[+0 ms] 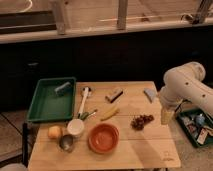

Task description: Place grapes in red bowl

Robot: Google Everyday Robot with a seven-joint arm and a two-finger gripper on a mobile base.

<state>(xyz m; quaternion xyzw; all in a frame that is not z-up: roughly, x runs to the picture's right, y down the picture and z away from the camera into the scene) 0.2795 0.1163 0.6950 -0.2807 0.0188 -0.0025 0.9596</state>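
- Your white arm (187, 87) bent in from the right, elbow high, with the forearm dropping downward.
- Your gripper (167, 116) hung pointing down at the counter's (142, 147) right edge.
- Its jaws stood spread apart, holding nothing.

Dark red-purple grapes (142, 121) lie on the pale wooden table (145, 150), just left of the cream-white gripper (166, 116) hanging at its right edge. The red bowl (103, 138) is orange-red, the far-left tray (47, 106) green, and the round fruit (54, 132) yellow-orange.
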